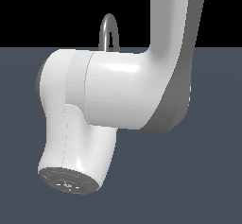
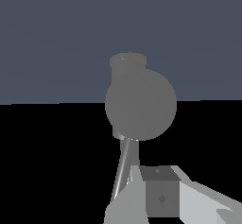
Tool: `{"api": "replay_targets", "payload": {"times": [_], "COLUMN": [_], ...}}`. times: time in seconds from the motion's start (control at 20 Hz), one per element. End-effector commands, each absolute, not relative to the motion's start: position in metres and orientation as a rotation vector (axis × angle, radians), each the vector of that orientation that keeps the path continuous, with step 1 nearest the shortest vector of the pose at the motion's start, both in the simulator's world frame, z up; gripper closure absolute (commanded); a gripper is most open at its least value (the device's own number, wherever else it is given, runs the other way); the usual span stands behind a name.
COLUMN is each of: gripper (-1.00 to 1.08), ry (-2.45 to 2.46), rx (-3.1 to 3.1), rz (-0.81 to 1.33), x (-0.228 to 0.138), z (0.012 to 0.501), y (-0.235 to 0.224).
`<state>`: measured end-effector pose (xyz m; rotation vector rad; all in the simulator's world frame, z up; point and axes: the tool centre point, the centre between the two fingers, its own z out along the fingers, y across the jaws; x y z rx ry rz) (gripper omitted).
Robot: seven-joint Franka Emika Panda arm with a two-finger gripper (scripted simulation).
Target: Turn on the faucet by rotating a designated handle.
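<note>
Your robot arm (image 1: 118,90) fills most of the exterior view, its white links and grey joint cover standing between the camera and nearly everything you need to see. Of the faucet (image 1: 109,31) only the top of the grey arched spout shows, rising above the arm against the black background; its base and the handle are hidden behind the arm in this view. You see the flat blue-grey floor (image 1: 212,180) around the arm, and the round end cap of one joint faces the camera low on the exterior view's left. From the wrist view you get a closer but confusing look: a large grey rounded shape with a short cylindrical stub beyond it sits mid-frame, most likely part of the faucet seen nearly end-on, and a thin grey rod (image 2: 124,166), probably the handle, runs from under it toward the camera. Just beside the near end of that rod lie pale blocky pieces (image 2: 160,194) cut off by the frame edge; you cannot tell whether they belong to the gripper or to the faucet's base. You cannot make out the fingers clearly in either view, so whether the gripper is spread or closed, or has hold of anything, cannot be told.
</note>
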<state>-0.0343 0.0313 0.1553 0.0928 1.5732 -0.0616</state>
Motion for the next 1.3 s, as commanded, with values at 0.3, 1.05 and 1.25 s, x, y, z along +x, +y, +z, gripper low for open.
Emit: {"api": "replay_targets", "payload": {"times": [0.3,1.05,1.25], "gripper": [1.08,1.08,1.08], "ry": [1.563,1.568,1.569], "rx": [0.131,0.102,0.097], "rz": [-0.081,-0.093,-0.095], "x": [-0.036,-0.038,-0.038], "z": [0.151,0.111,0.103], "y": [0.013,-0.026,-0.034]}}
